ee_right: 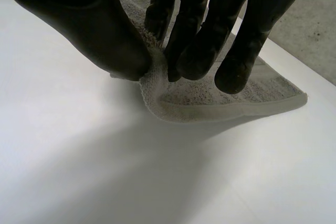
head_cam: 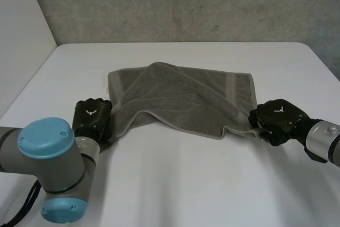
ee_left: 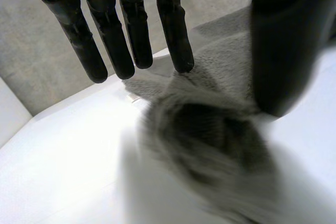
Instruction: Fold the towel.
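The left robot hand (head_cam: 91, 116) is resting at the left near corner of the grey towel (head_cam: 180, 97), its fingers straight and held wide of the thumb, with bunched cloth lying under its palm. The towel is lying rumpled between the two hands on the white tabletop (head_cam: 186, 179), which is meeting a rough grey wall (head_cam: 186, 3) beyond them. The right robot hand (head_cam: 279, 119) is pinching the towel's right near corner between thumb and fingertips. A small white mark (head_cam: 88, 112) is showing on each hand's back.
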Robot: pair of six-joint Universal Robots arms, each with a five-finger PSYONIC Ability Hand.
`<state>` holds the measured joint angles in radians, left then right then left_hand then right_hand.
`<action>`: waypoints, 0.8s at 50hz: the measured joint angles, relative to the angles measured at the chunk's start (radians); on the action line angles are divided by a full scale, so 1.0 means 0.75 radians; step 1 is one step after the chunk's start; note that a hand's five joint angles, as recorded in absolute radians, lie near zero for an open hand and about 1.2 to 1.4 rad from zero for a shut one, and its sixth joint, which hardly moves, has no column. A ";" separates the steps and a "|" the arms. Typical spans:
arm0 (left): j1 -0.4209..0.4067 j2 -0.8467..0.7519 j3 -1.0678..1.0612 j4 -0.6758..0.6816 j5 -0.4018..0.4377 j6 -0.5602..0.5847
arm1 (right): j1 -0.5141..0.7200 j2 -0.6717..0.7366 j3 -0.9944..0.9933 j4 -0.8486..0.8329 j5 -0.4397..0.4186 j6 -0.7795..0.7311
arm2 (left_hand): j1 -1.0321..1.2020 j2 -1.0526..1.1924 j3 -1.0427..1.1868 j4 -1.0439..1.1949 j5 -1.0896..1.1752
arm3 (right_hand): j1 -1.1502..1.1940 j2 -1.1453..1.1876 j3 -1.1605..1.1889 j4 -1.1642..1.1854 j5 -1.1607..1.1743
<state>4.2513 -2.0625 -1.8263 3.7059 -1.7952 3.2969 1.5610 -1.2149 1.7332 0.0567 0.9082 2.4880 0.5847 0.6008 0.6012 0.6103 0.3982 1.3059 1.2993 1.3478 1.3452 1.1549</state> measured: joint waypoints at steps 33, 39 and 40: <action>0.033 0.022 -0.027 -0.005 0.029 0.000 | -0.003 -0.002 -0.006 0.001 0.002 0.003 | 0.889 0.996 0.989 0.996 0.949 | 0.000 0.000 0.000 0.000 0.000; 0.068 0.117 -0.003 -0.009 0.080 0.019 | -0.003 -0.069 -0.058 0.005 0.024 0.043 | 0.889 0.997 0.992 0.997 0.953 | 0.000 0.000 0.000 0.000 0.000; 0.080 0.147 0.008 -0.011 0.096 0.030 | -0.002 -0.100 -0.080 0.007 0.035 0.068 | 0.889 0.997 0.992 0.997 0.953 | 0.000 0.000 0.000 0.000 0.000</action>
<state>4.3113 -1.9525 -1.8200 3.6975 -1.7234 3.3198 1.5592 -1.2896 1.6733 0.0620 0.9343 2.5390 1.2513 1.3483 1.3453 1.3579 1.1132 1.3059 1.2993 1.3478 1.3452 1.1549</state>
